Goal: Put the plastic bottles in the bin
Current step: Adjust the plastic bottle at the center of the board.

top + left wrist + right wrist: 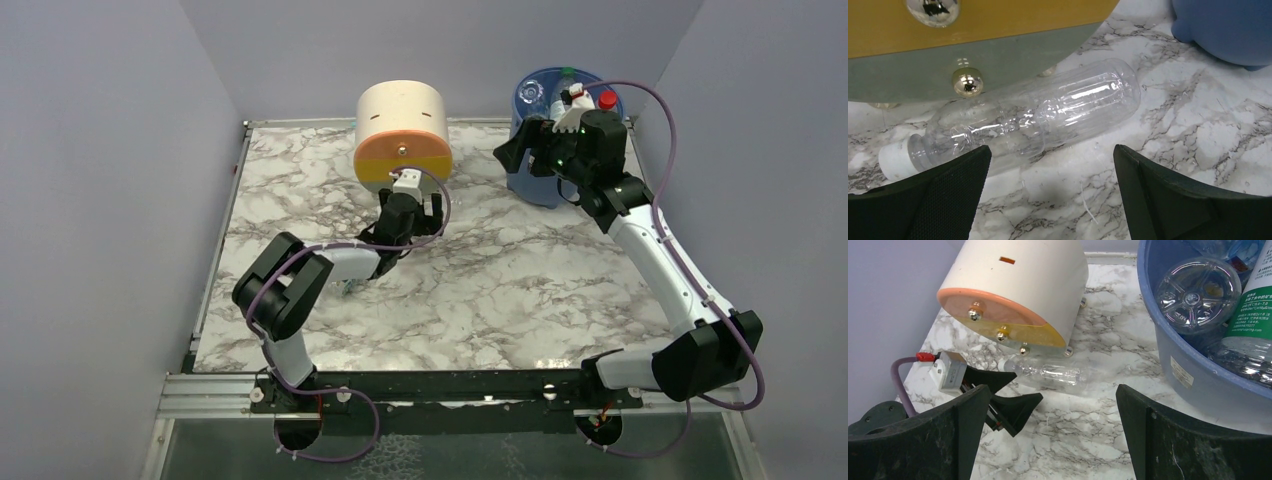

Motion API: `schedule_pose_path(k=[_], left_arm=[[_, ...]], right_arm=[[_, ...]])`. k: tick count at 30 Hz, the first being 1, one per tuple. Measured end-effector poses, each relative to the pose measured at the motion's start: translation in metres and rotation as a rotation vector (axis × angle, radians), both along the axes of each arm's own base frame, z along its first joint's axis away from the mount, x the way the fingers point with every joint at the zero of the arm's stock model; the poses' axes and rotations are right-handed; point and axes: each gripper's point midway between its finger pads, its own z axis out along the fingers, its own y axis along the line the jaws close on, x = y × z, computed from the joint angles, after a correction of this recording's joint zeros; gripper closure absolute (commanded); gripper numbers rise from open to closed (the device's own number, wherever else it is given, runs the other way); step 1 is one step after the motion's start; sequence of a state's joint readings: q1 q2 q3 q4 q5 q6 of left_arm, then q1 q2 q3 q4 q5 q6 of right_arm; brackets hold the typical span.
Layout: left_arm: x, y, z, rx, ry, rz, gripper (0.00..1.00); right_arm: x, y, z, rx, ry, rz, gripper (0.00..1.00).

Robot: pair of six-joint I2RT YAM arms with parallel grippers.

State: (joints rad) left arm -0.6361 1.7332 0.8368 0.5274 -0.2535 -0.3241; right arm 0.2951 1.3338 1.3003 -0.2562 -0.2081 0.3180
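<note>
One clear plastic bottle with a white cap lies on its side on the marble table, against the foot of the round drawer unit. My left gripper is open just short of it, its left finger by the bottle's neck and nothing between the jaws. The right wrist view shows the same bottle. The blue bin at the back right holds several bottles. My right gripper hangs open and empty next to the bin's rim.
The cream-and-orange drawer unit stands at the back centre, with brass knobs on its front. Grey walls close in the table on three sides. The left arm's fingers show in the right wrist view.
</note>
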Motion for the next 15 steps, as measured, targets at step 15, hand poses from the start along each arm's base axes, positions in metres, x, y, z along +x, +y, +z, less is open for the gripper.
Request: schedule_pose_path(k=[15], left_arm=[[0.019,-0.005,0.017,-0.035,-0.08,0.029,0.01]], right_arm=[[-0.002,0.001,-0.011,-0.006,0.023,0.006,0.01]])
